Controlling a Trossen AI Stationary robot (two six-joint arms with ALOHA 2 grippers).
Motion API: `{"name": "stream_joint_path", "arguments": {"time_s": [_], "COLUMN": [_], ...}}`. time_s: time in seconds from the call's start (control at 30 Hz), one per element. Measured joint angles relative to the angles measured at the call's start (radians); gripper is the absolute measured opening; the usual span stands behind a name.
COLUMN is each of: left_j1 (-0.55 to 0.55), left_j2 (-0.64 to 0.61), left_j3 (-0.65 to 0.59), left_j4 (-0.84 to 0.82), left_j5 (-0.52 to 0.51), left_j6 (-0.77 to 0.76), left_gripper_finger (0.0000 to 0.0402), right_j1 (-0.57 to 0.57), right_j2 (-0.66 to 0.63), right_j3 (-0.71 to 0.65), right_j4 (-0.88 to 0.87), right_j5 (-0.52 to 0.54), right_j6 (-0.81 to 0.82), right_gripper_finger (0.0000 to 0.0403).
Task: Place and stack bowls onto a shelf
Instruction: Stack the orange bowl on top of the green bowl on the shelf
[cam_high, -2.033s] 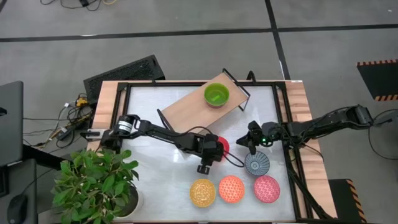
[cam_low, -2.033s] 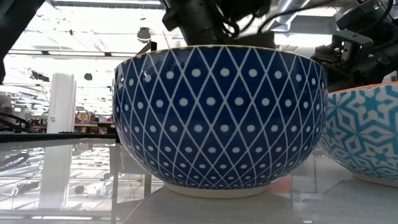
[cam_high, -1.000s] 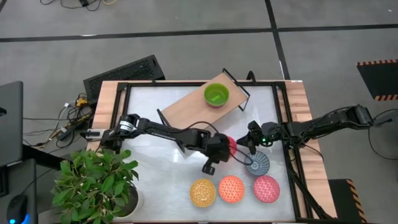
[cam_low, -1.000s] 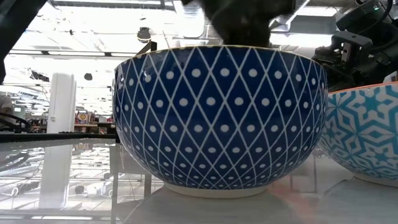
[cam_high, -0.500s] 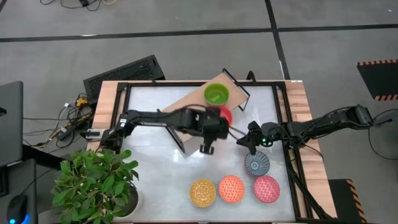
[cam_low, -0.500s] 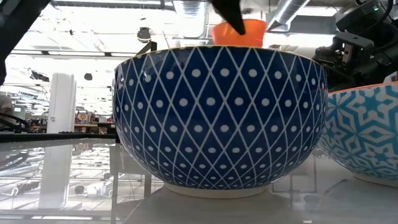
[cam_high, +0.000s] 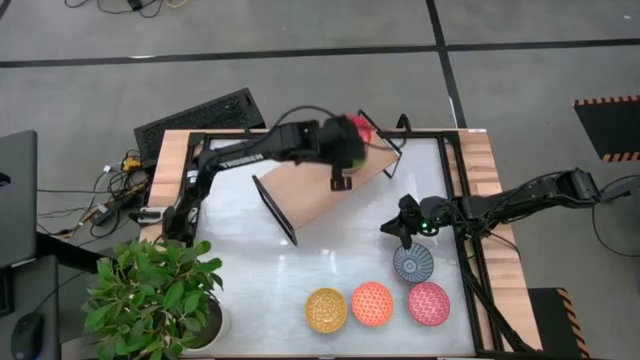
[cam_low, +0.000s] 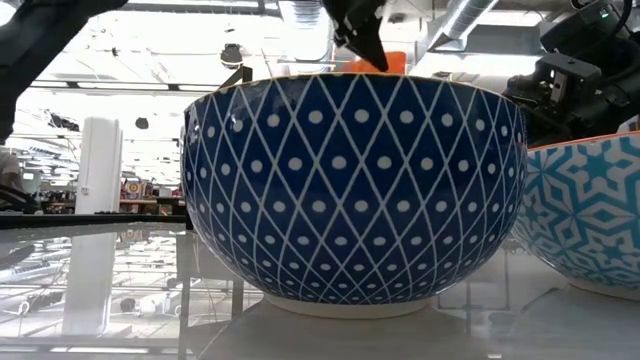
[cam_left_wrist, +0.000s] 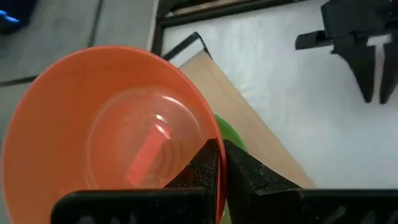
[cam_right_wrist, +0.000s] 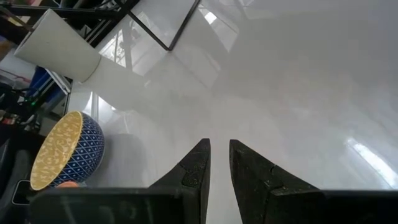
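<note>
1. Currently the left gripper (cam_high: 352, 140) is up over the far end of the shelf (cam_high: 310, 190), fingers (cam_left_wrist: 208, 165) pinched together on the rim of the red-orange bowl (cam_left_wrist: 106, 124).
2. That bowl (cam_high: 358, 128) hangs off the gripper, clear of the board; in the left wrist view a sliver of a green bowl (cam_left_wrist: 229, 138) shows just beyond the fingertips, under the held bowl's rim, on the shelf.
3. In the low view the red-orange bowl (cam_low: 385, 64) peeks above the rim of the blue diamond bowl (cam_low: 355, 190), with the left gripper's dark finger beside it.
4. The right gripper (cam_high: 398, 232) sits over bare white table (cam_high: 240, 250), fingers (cam_right_wrist: 193, 165) slightly apart, nothing between them.
5. Grey-blue bowl (cam_high: 413, 264) is on the table just in front of the right gripper.
6. Three more bowls sit in a row nearer the table's front edge: yellow (cam_high: 326, 309), orange patterned (cam_high: 372, 303), pink (cam_high: 429, 303).
7. A turquoise-white bowl (cam_low: 590, 210) sits just beside the blue diamond one in the low view.
8. Potted plant (cam_high: 160, 295) at the table's near-left corner, well away from both grippers.
</note>
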Motion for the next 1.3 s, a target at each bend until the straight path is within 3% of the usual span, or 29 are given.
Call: {"name": "stream_joint_path", "arguments": {"time_s": [0.07, 0.33, 0.8, 1.13, 1.3], "left_j1": [0.026, 0.047, 0.041, 0.027, -0.010], "left_j2": [0.001, 0.004, 0.002, 0.002, 0.002], "left_j3": [-0.011, -0.085, -0.085, -0.069, 0.023], "left_j4": [0.006, -0.027, -0.043, -0.043, -0.060], "left_j5": [0.060, 0.121, 0.095, 0.045, -0.040], "left_j6": [-0.007, 0.008, 0.046, 0.092, 0.092], "left_gripper_finger": [0.0000, 0.0000, 0.0004, 0.0110, 0.0152], "right_j1": [0.000, -0.002, -0.002, -0.002, -0.002], "right_j2": [0.000, 0.000, 0.000, 0.000, -0.018], "right_j3": [0.000, 0.000, 0.000, 0.000, 0.068], "right_j4": [-0.003, -0.027, -0.027, -0.012, -0.053], "right_j5": [0.000, 0.003, 0.028, 0.021, -0.080], "right_j6": [0.000, 0.000, 0.000, 0.000, -0.025], "right_gripper_finger": [0.0086, 0.0086, 0.0086, 0.0086, 0.0086]}}
